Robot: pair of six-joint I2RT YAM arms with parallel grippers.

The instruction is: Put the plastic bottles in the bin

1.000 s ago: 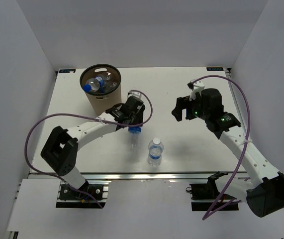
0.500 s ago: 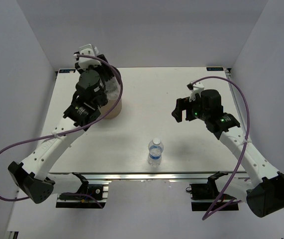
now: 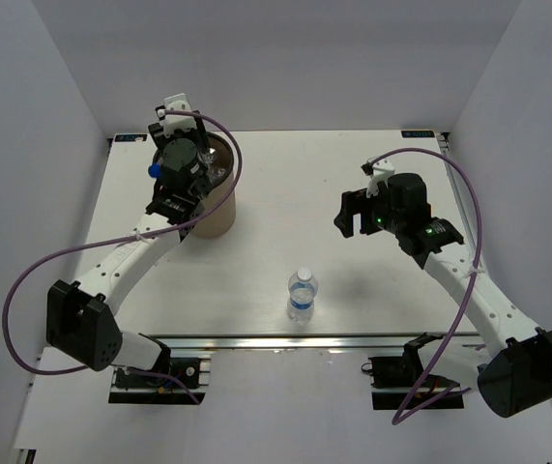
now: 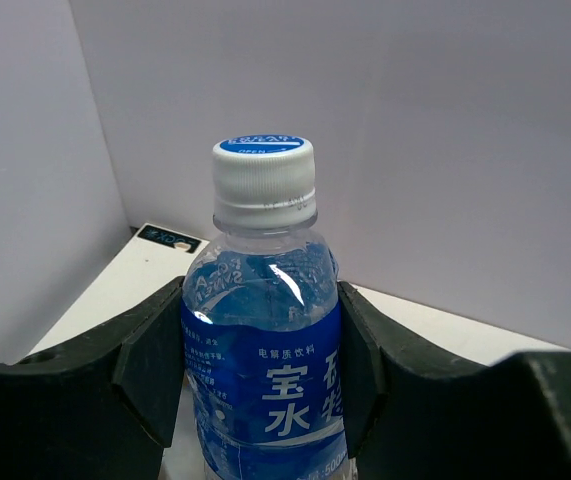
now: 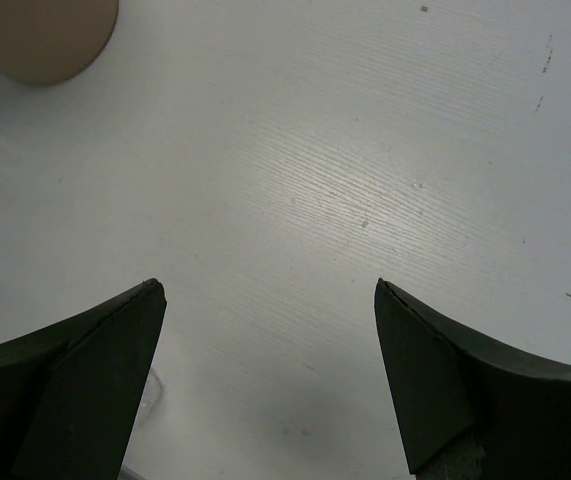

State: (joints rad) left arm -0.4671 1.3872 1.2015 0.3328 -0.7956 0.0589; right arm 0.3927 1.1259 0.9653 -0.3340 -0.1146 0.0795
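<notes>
The bench (image 3: 305, 193) is a flat white board with a faint grain and a few small dark specks. A small dark tag (image 3: 130, 138) sits at its far left corner and another (image 3: 418, 132) at its far right.

Two things stand directly on it. The bin (image 3: 217, 215) stands upright at the far left, right below the left fingers (image 4: 150, 370). A standing bottle (image 3: 302, 295) is upright on its base, with its white cap on top. It is well apart from the bin, nearer the arm bases than the right fingers (image 3: 348, 215) and a little to their left.

Between the right fingers the wrist camera shows only bare bench, with the bin's tan wall beyond them at upper left.
</notes>
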